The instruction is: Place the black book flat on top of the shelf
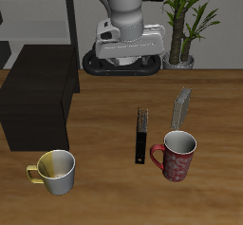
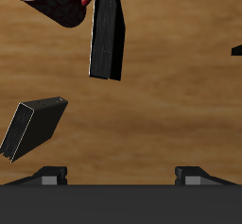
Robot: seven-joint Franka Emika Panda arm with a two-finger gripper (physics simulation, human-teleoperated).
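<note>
**Inspector:** Exterior view first. The black book (image 1: 141, 135) stands on edge on the table (image 1: 104, 186), page edges up, close beside the red mug (image 1: 176, 155) and apart from it by a narrow gap. The grey patterned book (image 1: 181, 108) stands farther back, also upright. The yellow mug (image 1: 54, 170) sits near the table's front edge, well apart from both books.

**Assessor:** And the destination?

**Inspector:** The shelf (image 1: 36, 101) is the matte black cabinet at the table's side. Its flat top shows nothing on it. The black book has not been lifted, so I judge the task not yet begun.

**Assessor:** State of the hand?

**Inspector:** The hand (image 2: 120, 176) hangs high near the robot's base, holding nothing. In the wrist view the two fingertips (image 2: 49, 176) stand wide apart with bare table between them.

**Assessor:** The relation that governs the next move?

**Inspector:** The black book (image 2: 107, 33) lies forward of the hand, toward the table's front edge, and below it. Its long axis runs front to back across the table, so its thin width crosses the line between the fingertips. My judgement: the hand can travel forward and descend over the page edges with little or no turning. The red mug (image 2: 59, 3) beside the book leaves limited clearance for one finger, which I count as the main risk.
</note>
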